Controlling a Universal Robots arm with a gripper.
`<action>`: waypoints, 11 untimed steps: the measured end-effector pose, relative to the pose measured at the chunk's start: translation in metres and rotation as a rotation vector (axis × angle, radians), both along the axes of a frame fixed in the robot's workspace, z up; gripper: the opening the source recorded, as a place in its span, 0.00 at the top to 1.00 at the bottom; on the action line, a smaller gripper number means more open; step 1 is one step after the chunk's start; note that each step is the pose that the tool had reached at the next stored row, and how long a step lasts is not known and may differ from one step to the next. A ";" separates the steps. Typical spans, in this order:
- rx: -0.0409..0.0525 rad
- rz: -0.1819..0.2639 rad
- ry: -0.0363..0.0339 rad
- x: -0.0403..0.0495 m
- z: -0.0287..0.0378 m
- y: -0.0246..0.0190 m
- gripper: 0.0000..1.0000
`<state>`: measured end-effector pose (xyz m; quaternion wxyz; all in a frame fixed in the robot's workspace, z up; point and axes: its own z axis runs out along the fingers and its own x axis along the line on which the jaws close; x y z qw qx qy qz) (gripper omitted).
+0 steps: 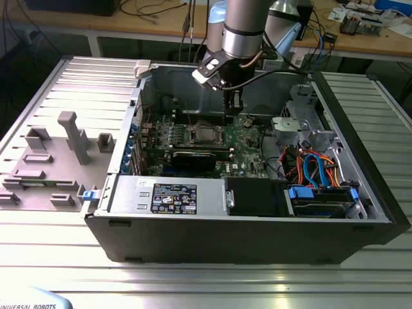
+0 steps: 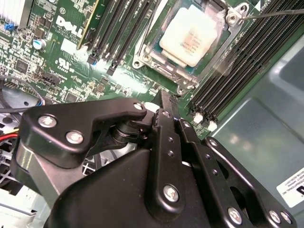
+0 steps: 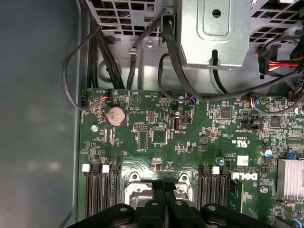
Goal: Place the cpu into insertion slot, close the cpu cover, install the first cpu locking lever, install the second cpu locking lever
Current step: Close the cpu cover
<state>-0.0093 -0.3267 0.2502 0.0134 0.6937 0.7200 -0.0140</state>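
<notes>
- Exterior view: gripper point(image 1: 230, 116), fingers pinched together and empty, low inside PC case point(image 1: 174, 84), just beside insertion slot point(image 1: 205, 133).
- Second wrist view: cpu point(image 2: 192, 34) seated in slot. cpu cover point(image 2: 166, 71) looks down around it. Thin lever rod point(image 2: 275, 13) at one corner, apart from gripper tip.
- First wrist view: fingertips above slot rim, memory slots point(image 3: 102, 194) on both sides.
- Risk: narrow tip may slip off the thin rod and scrape board parts or memory slots. An unhooked lever would let the cover lift.
</notes>
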 end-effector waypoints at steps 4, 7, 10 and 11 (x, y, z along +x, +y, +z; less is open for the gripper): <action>0.0000 0.000 0.0001 -0.0039 -0.0002 0.0000 0.89; 0.0000 0.000 0.0006 -0.0064 -0.0006 0.0000 0.89; 0.0000 0.000 0.0011 -0.0091 -0.0009 0.0000 0.89; 0.0001 0.000 0.0010 -0.0098 -0.0010 0.0000 0.89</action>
